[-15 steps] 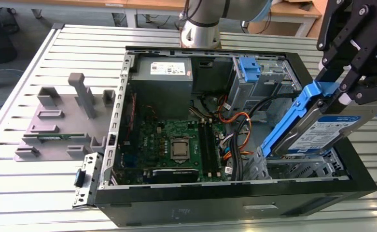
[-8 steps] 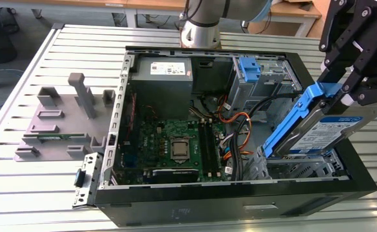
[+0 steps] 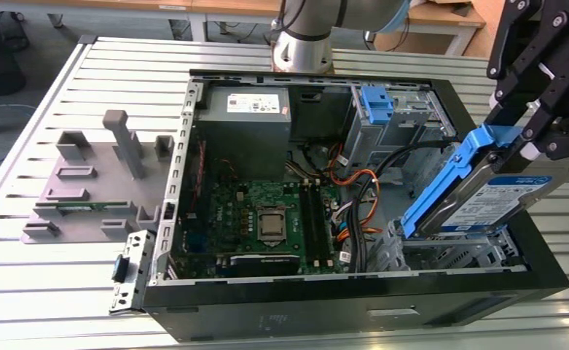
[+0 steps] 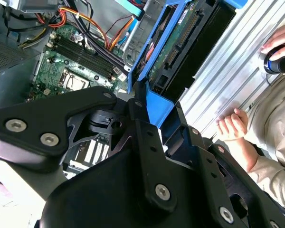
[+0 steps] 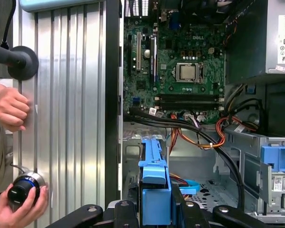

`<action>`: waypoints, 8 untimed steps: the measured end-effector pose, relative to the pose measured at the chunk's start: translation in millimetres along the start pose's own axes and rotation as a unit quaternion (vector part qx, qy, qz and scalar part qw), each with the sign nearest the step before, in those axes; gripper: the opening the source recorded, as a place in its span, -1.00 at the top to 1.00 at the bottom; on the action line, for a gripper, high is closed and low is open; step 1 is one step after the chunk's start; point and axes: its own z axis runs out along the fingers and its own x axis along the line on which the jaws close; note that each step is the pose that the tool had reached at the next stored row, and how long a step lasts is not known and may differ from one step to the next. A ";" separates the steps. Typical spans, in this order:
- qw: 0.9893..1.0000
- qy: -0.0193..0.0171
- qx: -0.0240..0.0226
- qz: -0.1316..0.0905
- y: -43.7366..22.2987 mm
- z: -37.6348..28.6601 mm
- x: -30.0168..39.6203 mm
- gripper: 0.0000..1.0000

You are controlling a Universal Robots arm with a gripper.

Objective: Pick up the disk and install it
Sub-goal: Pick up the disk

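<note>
My gripper point(image 3: 542, 146) is clamped on the upper, blue-railed end of the disk point(image 3: 503, 197). The contact itself is partly hidden, so I judge the grip firm, probably. Disk tilted, lower end at the drive cage point(image 3: 449, 255) of the open computer case point(image 3: 362, 295), at the exterior view's right. Motherboard point(image 3: 264, 211) lies beside the cage.

Ribbed metal table point(image 3: 51, 306) w/ wooden desks point(image 3: 444, 16) behind, grey floor point(image 3: 22, 117).
</note>
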 end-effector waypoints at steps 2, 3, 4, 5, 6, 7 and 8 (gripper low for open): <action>1.000 0.000 0.000 0.000 -0.8 0.1 0.0 0.27; 1.000 0.000 0.000 0.000 -0.8 0.2 0.0 0.27; 1.000 0.000 0.000 0.000 -0.8 0.5 0.0 0.27; 1.000 0.000 0.000 0.000 -0.8 1.1 0.0 0.27; 1.000 0.000 0.000 0.000 -0.8 2.0 0.0 0.27; 1.000 0.000 0.000 0.000 -0.8 2.8 0.0 0.27; 1.000 0.000 0.000 0.000 -0.8 3.1 0.0 0.27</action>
